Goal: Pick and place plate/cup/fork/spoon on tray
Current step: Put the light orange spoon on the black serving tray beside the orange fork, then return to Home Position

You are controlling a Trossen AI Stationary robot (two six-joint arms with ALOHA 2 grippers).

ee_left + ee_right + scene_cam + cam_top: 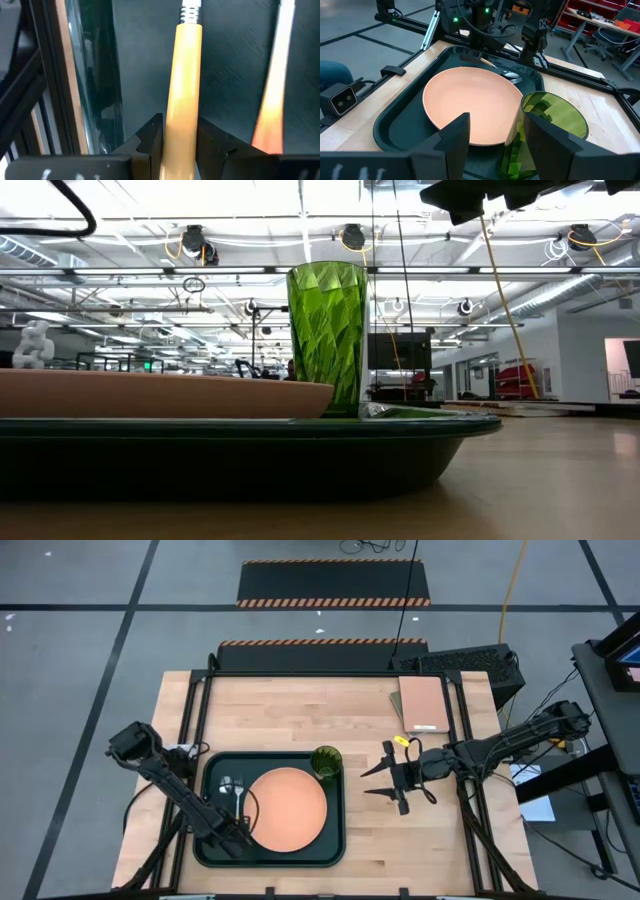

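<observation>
The tray (pixel 272 856) is seen at the table's near-left area in the high view, with the plate (pixel 287 808) lying flat inside it, toward the tray's three o'clock side. The cup (pixel 326 761) stands upright in the tray's corner at about one o'clock from the plate, just beside the plate's rim; in the low view the cup (pixel 327 338) is seen rising above the tray's rim (pixel 430 423), with the plate (pixel 160 393) to its side. At nine o'clock from the plate, within the tray, the spoon (pixel 227 795) and fork (pixel 240 798) lie side by side, with their metal ends pointing toward twelve o'clock. The left gripper (pixel 233 832) is placed over the tray's seven o'clock region; in the left wrist view its fingers (pixel 150 140) are seen clamped on the spoon's yellow handle (pixel 182 95), while the fork's handle (pixel 272 105) lies blurred beside it on the tray floor (pixel 230 60). The right gripper (pixel 385 783) is held above bare table at three o'clock from the cup, clear of the tray, its fingers (pixel 452 132) spread apart with nothing between them. A tan pad (pixel 423 703) lies near the table's far right.
</observation>
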